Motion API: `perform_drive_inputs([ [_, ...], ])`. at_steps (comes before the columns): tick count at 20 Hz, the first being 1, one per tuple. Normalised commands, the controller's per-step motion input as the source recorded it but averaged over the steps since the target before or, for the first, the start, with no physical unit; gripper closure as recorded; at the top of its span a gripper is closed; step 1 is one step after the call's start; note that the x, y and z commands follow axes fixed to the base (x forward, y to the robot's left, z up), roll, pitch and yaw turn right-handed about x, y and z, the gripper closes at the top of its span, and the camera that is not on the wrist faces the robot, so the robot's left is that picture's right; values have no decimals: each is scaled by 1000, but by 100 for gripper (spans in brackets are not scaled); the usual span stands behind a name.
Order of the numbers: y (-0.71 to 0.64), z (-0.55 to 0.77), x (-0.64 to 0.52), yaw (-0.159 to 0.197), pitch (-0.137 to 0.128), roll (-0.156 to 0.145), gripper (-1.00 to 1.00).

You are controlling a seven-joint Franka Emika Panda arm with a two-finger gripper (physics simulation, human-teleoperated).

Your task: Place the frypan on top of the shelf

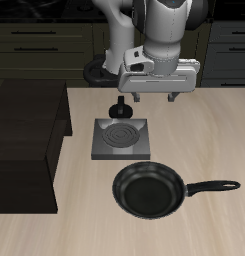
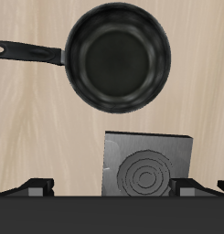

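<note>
Pale wooden tabletop (image 1: 214,130) fills the exterior view; the frypan (image 1: 149,190) lies lower centre, untouched, below the grey burner plate (image 1: 121,137). Gripping its long handle (image 1: 212,187) off-centre could let the pan tilt (the shelf (image 1: 29,140) waits far left). The gripper (image 1: 154,97) hovers above, fingers spread wide, empty.

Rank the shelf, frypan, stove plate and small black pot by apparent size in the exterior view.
1. shelf, cut off by the frame
2. frypan
3. stove plate
4. small black pot, partly hidden
</note>
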Motion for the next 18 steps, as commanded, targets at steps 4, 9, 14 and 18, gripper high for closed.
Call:
perform_drive_inputs([
  [4,42,-30,206,-5,-12,3,-100],
  [9,100,51,278,4,-29,-12,-100],
  [14,177,111,140,1,-39,14,-100],
  [18,205,22,195,-21,0,0,-100],
])
